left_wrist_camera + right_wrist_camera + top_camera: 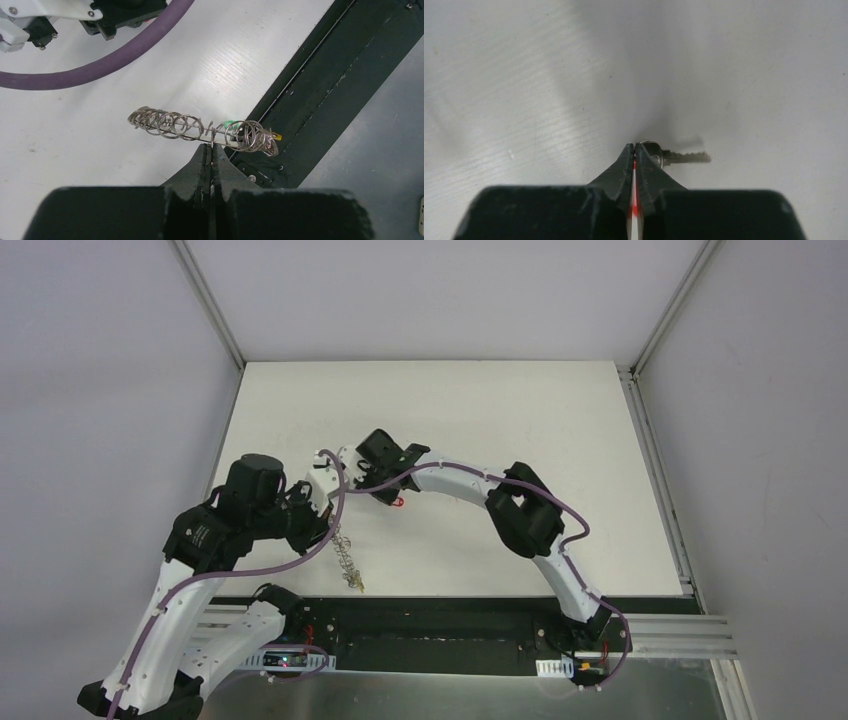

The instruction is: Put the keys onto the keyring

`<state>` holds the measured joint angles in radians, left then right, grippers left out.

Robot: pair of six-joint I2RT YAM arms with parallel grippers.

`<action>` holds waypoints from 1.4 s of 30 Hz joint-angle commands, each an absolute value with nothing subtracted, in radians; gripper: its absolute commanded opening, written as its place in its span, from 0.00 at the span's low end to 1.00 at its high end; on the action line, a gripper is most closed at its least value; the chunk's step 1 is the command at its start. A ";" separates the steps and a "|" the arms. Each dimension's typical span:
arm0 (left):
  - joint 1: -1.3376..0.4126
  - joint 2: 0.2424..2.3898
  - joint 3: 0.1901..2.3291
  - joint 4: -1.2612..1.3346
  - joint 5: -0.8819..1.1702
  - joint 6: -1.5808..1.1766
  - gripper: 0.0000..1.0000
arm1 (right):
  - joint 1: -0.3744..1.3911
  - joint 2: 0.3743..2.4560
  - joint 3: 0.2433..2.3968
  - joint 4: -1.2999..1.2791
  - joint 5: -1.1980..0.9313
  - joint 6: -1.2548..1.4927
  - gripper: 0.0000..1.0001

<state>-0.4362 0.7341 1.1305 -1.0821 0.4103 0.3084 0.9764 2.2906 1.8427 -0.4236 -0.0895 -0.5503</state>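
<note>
Keyring (200,129) is pinched edge-on between the closed jaws of the left gripper (212,148). Its coiled wire loops run left to right as a chain-like strip above the white table (75,130). At the strip's right end, over the black rail (320,85) along the table's near edge, a green key head (228,123) and a yellow key head (276,136) show among the loops. The right gripper (634,147), near the left one but apart from the keyring, is clamped together on a red-headed key (686,158). A red sliver shows between its fingers, and the metal blade sticks out to the right over bare tabletop.
</note>
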 commanded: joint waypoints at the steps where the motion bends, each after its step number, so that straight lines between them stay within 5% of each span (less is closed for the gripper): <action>1: -0.422 0.751 1.180 -1.053 0.434 0.337 0.00 | 0.954 2.153 1.774 -0.443 -0.097 -0.511 0.01; 19: -0.422 0.814 1.191 -0.959 0.536 0.378 0.00 | 0.659 1.784 1.289 -0.440 -0.620 -0.405 0.00; 29: -0.423 0.888 1.210 -0.922 0.582 0.357 0.00 | 0.584 1.656 1.081 -0.488 -0.695 -0.474 0.00; 42: -0.423 0.934 1.208 -0.874 0.622 0.312 0.00 | 0.495 1.750 1.074 -0.553 -0.644 -0.448 0.02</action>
